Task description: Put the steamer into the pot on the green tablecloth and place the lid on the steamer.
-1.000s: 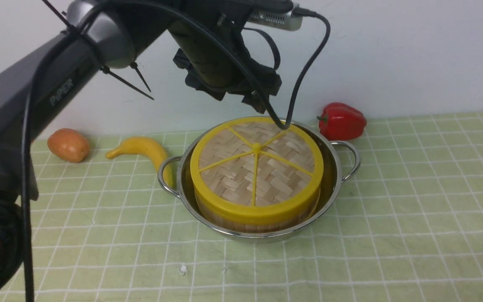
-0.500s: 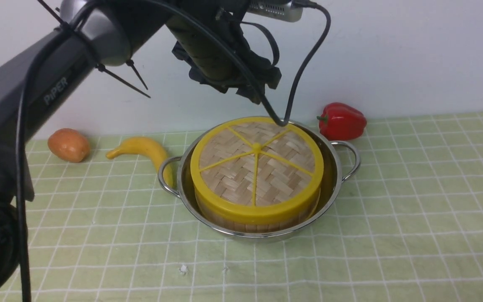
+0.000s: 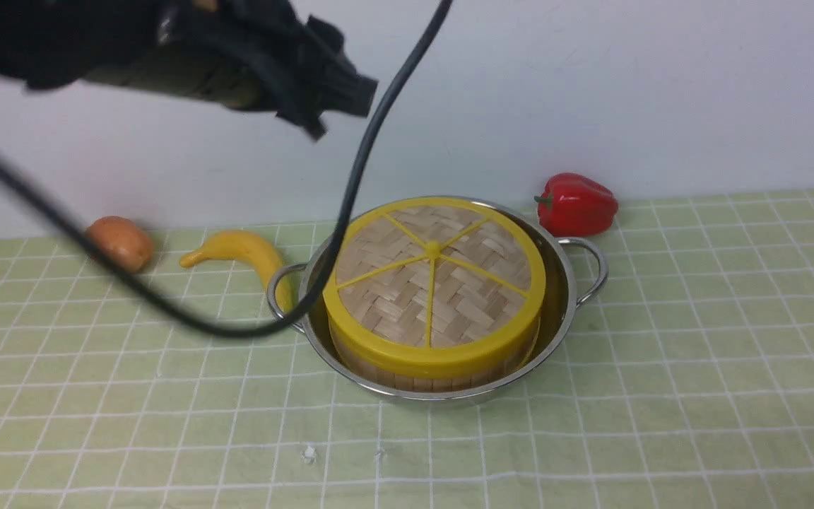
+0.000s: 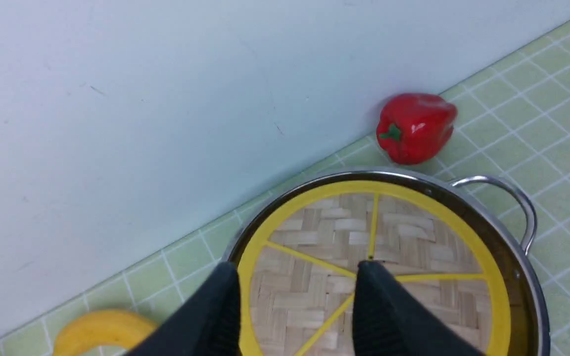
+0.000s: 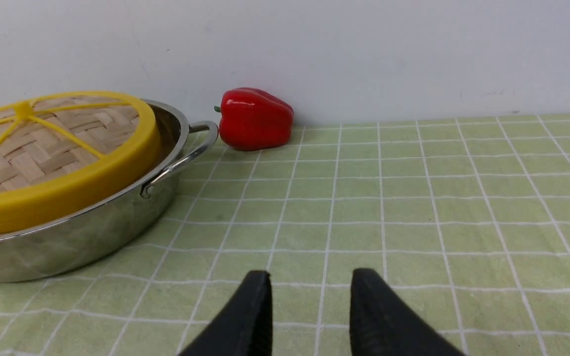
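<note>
Lid [image 3: 434,272] on steamer [image 3: 435,371] in pot [image 3: 562,283]

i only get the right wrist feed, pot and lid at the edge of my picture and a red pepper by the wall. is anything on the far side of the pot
Observer: Yes, a banana lies on the green tablecloth beside the pot, by its left handle.
Operator: anything else over there
Observer: An orange-coloured fruit sits left of the banana, near the wall.
Operator: where is the left gripper
Observer: The left gripper hangs above the lid, jaws apart, holding nothing.
Operator: is the lid on square
Observer: From the front its whole rim shows, lying level on the steamer inside the pot.
</note>
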Tool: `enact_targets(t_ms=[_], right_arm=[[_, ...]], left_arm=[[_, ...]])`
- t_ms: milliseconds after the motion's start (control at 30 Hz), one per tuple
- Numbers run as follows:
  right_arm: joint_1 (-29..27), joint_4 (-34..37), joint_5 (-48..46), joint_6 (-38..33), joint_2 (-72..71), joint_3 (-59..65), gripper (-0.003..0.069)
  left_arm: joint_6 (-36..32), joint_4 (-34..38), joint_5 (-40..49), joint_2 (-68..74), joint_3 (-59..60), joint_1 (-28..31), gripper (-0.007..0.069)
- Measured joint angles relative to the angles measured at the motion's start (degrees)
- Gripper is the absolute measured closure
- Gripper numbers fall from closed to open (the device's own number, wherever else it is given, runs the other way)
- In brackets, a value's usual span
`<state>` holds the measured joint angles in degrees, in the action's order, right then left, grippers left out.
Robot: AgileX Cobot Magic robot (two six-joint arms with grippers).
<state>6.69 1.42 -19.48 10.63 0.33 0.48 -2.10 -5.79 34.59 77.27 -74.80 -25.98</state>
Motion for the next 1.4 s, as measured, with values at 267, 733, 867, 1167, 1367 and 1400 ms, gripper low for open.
enact_targets(t_ms=[267,733,867,1167,1367,1400], right_arm=[[0.0,0.0,0.0,0.0,0.0,0.0,0.0417],[0.0,0.0,0.0,0.0,0.0,0.0,0.0417],[0.0,0.0,0.0,0.0,0.0,0.0,0.0417],[0.0,0.0,0.0,0.0,0.0,0.0,0.0417],[0.0,0.0,0.0,0.0,0.0,0.0,0.0417],[0.0,0.0,0.0,0.0,0.0,0.0,0.0417]], left_arm=[[0.0,7.0,-12.0,-26.4,39.5,12.3,0.0393],[-0.1,7.8,-15.6,-65.3,72.2,28.5,0.0391],[-0.4,6.6,-16.3,-72.2,75.1,30.3,0.0382],[-2.9,1.7,-15.9,-77.0,75.2,31.0,0.0382],[-2.6,1.5,-15.2,-77.2,75.2,31.0,0.0382],[-2.5,1.5,-15.2,-77.2,75.2,31.0,0.0382]])
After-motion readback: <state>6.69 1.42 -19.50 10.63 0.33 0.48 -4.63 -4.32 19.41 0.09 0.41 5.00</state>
